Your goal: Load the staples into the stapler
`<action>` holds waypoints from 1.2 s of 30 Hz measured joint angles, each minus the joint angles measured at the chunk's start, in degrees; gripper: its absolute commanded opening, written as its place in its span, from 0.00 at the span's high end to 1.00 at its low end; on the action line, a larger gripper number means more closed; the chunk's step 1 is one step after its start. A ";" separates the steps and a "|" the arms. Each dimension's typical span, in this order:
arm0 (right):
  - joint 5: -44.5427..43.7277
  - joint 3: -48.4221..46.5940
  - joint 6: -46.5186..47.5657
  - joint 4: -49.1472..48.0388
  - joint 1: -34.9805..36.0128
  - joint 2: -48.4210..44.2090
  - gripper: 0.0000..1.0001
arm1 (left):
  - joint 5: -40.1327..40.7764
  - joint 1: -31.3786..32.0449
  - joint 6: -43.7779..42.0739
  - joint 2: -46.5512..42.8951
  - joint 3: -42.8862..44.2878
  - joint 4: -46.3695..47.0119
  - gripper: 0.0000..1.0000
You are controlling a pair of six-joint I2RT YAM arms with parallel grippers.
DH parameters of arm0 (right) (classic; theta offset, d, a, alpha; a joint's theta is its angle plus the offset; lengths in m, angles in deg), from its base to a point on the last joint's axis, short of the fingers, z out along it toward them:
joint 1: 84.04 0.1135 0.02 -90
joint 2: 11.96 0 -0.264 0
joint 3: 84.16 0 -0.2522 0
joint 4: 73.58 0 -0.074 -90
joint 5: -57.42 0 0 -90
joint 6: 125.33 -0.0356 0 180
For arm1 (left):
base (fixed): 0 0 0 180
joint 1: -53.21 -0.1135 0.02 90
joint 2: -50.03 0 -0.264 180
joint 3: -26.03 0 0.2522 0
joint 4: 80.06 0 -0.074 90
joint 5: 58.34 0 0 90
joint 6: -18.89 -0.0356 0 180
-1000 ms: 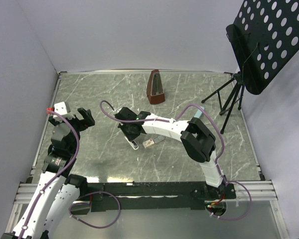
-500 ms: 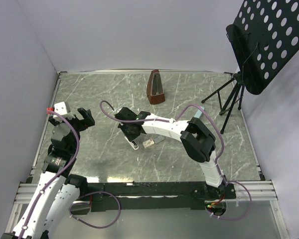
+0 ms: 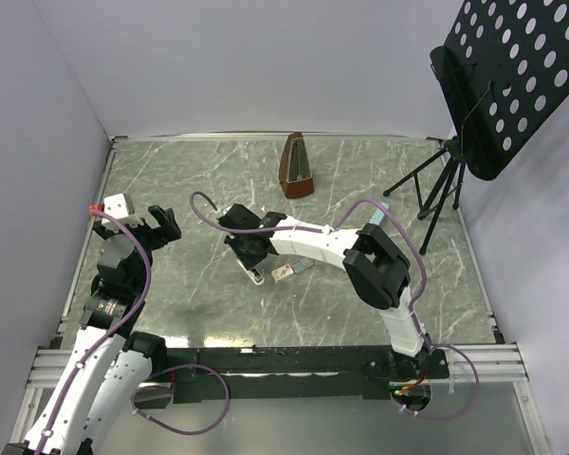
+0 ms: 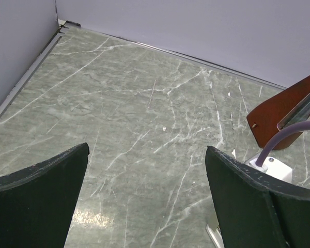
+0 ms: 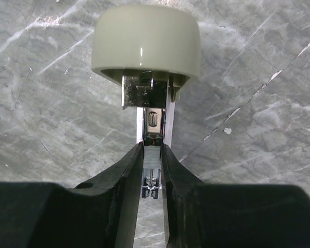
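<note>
Two fingers (image 5: 125,173) flank staples (image 5: 152,156) inside the stapler (image 5: 146,44)

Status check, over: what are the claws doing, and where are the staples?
Left claw open, empty, off to the side. Right claw narrow around staple strip in open stapler; grip unclear. Staple box beside it. Nothing blocking.

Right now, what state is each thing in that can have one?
Stapler: open, cream top lifted, magazine exposed.
Staple strip: lying in the magazine, between the right jaws.
Staple box: flat on the table beside the stapler; open or shut, too small to tell.
Right jaws: narrow around the strip; grip unclear.
Left jaws: wide open, empty.
Metronome: upright.
Music stand: standing on its tripod.
</note>
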 measured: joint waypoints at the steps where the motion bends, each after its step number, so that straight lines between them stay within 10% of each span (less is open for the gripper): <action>1: -0.02 0.00 -0.02 -0.02 0.00 0.00 0.71 | 0.00 0.00 0.02 0.00 0.00 0.00 0.00; 36: 0.20 0.50 -2.08 -2.27 -2.84 -1.46 0.59 | -0.04 -0.02 0.02 -0.04 0.00 0.00 0.01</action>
